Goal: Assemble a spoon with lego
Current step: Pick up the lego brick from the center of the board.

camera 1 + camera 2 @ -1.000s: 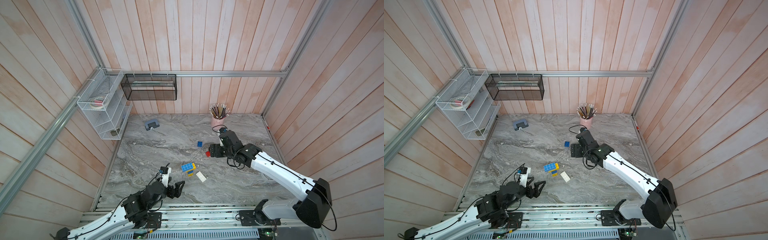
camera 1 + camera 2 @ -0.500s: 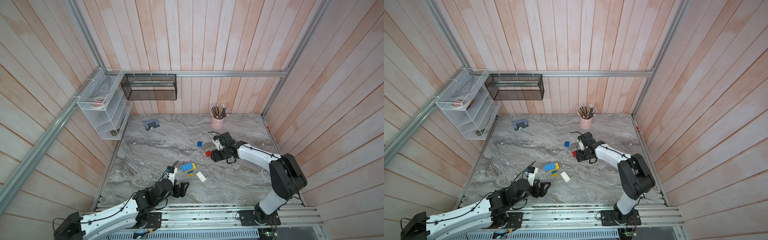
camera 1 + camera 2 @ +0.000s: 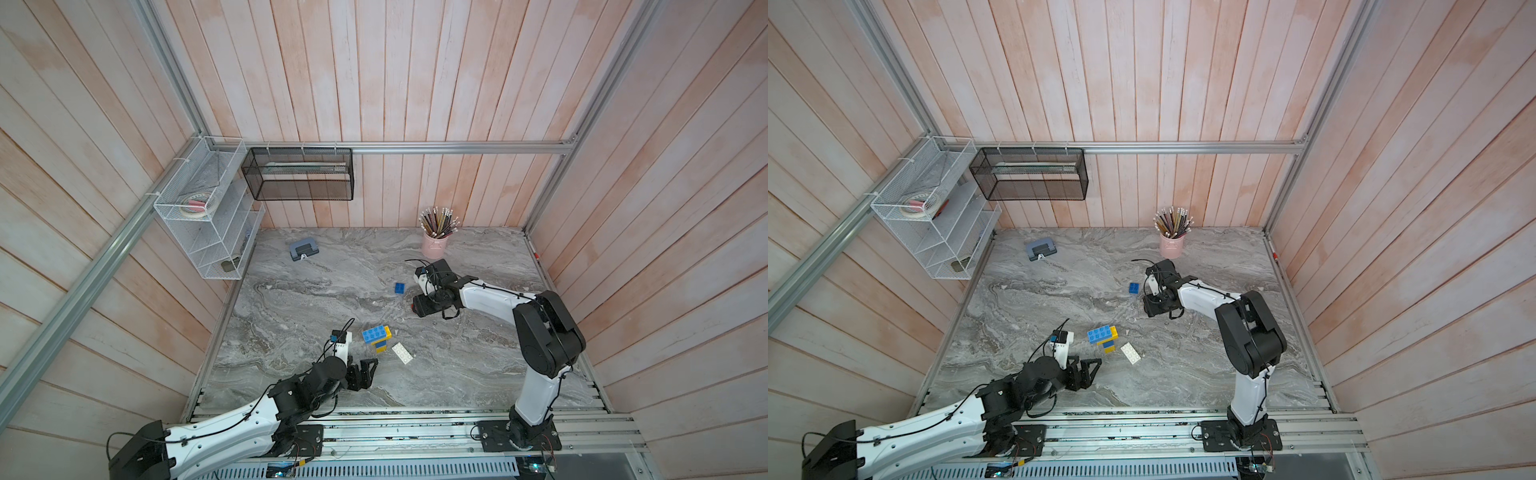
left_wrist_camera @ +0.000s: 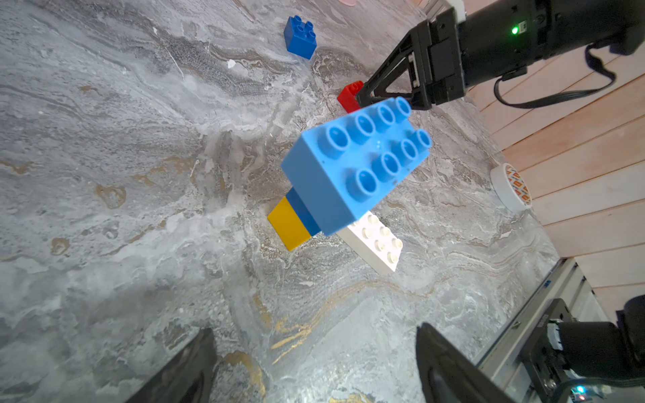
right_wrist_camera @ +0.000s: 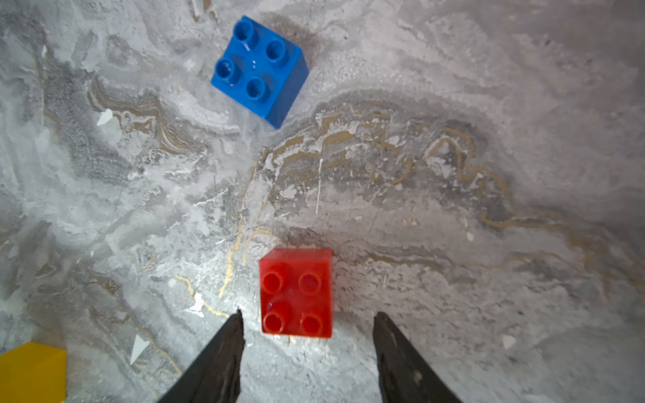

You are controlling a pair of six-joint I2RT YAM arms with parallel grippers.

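Note:
A partly built spoon (image 3: 376, 335) (image 3: 1101, 335) lies mid-table: an oblong light-blue brick (image 4: 352, 167) sits on a dark-blue and a yellow brick (image 4: 289, 223). A white oblong brick (image 3: 403, 353) (image 4: 378, 244) lies beside it. A blue square brick (image 3: 400, 288) (image 5: 258, 69) sits further back. My right gripper (image 5: 309, 315) (image 3: 417, 309) is open low over the red square brick (image 5: 296, 292). Its fingertips stand either side of the brick's near end with a gap on both sides. My left gripper (image 4: 314, 329) (image 3: 368, 371) is open and empty near the front, short of the spoon.
A pink cup of pencils (image 3: 434, 245) stands at the back, and a grey-blue hole punch (image 3: 302, 250) lies at the back left. A white wire shelf (image 3: 208, 216) and a black mesh basket (image 3: 299, 174) hang on the walls. A tape roll (image 4: 511, 188) lies by the right wall.
My right arm has folded back and its gripper has settled over the red brick with narrower jaws. My left gripper has edged right, its jaws narrower too.

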